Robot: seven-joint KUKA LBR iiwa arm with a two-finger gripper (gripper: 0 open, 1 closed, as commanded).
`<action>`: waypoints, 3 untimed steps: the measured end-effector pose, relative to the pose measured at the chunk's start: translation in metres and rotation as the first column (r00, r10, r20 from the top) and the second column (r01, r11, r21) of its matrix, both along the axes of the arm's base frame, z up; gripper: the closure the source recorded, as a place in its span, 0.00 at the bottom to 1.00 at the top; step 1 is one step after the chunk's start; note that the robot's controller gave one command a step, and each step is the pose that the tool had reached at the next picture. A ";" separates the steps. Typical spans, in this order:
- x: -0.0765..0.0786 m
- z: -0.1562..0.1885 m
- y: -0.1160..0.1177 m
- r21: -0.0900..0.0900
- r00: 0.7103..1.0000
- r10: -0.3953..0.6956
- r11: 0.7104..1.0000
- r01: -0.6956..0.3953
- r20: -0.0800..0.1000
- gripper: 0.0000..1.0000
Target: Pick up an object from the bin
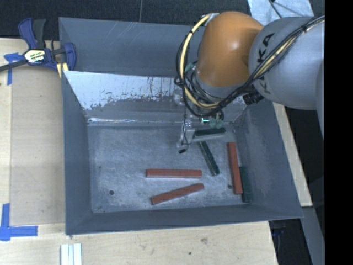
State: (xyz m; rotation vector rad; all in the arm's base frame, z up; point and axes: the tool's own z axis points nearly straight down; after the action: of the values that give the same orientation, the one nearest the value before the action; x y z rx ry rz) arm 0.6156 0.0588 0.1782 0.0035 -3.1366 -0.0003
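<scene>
Left to right for you: grey bin (74, 164), floor scuffed and speckled, back wall (127, 95) scratched with dark streaks. Mid-floor you have the upper red-brown stick (174, 173) lying level and the lower red-brown stick (177, 194) angled just below it, apart. The gripper (183, 143) is low over the floor at centre-back, just left of the dark green stick (209, 158), near its upper end. Can't tell whether it's open or closed. Further right, a third red-brown stick (235, 167) lies near the right wall, with a dark stick (244, 191) beside it. The arm (292, 59) carries black "KUKA" lettering, partly behind cables, with an orange cover (226, 48) at the wrist.
</scene>
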 end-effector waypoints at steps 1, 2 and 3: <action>0.002 0.005 -0.001 0.000 1.000 -0.002 1.000 0.002 0.009 1.00; -0.047 -0.042 0.048 0.002 0.946 0.323 0.946 -0.323 0.003 1.00; -0.046 -0.041 0.047 0.000 0.948 0.319 0.948 -0.319 0.007 0.00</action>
State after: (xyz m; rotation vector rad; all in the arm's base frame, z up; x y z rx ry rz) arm 0.5698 0.1058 0.1373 0.5121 -3.1011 -0.0008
